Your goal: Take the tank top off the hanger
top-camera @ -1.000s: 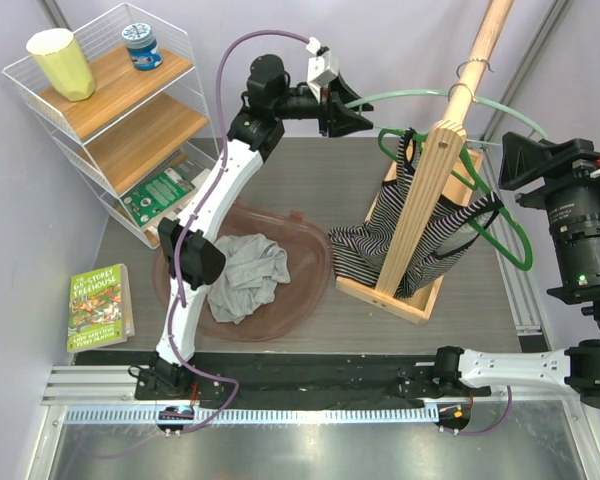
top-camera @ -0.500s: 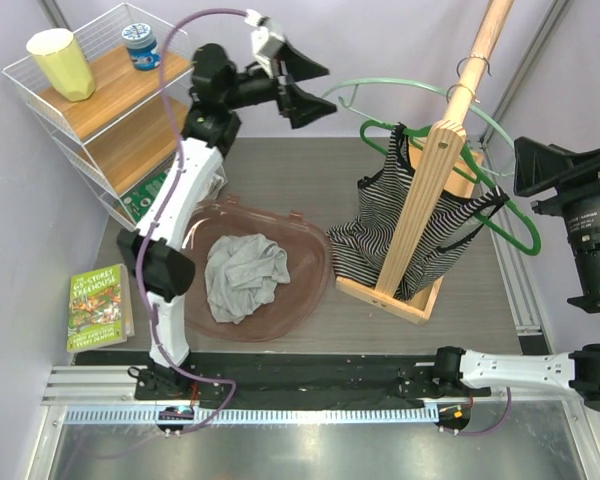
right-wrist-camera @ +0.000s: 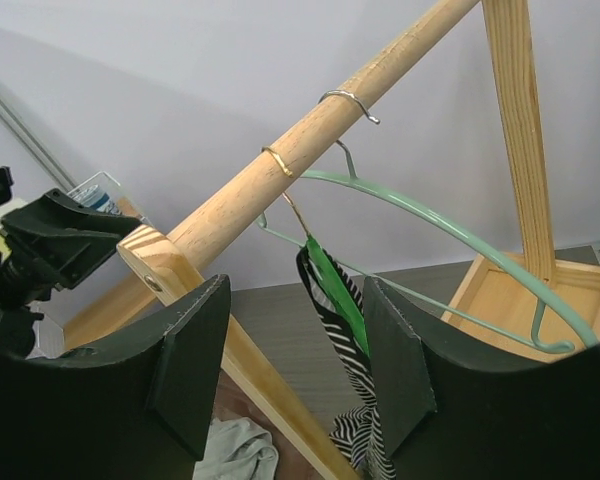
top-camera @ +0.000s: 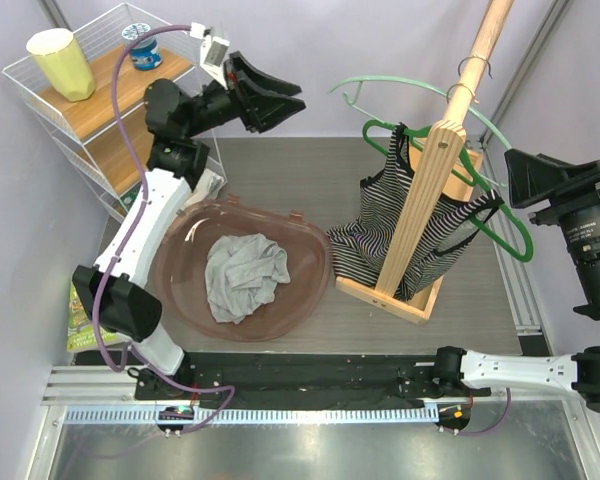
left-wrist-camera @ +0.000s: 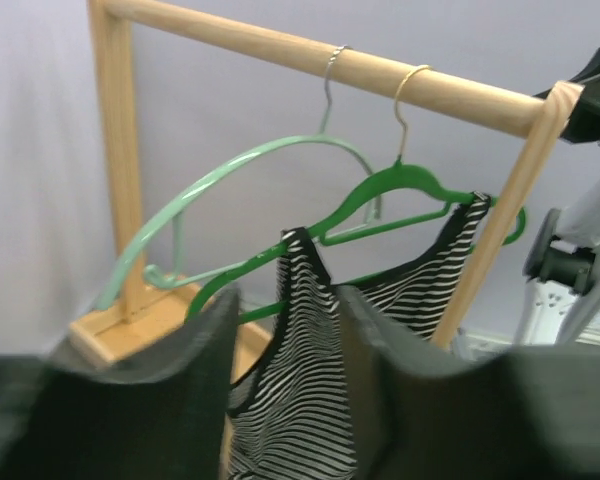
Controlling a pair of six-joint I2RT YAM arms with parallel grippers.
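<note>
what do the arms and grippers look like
Left arm and right arm: white links, black joints. A purple cable loops along the left one. Left gripper and right gripper: black, with broad tapering fingers.

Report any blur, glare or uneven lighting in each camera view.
Left wrist: the near fingers are smeared and out of focus, and the tank top is slightly soft. Right wrist: crisp on the wooden rail, with even light. Top external: sharp, with glare on the metal plate at the near edge.
</note>
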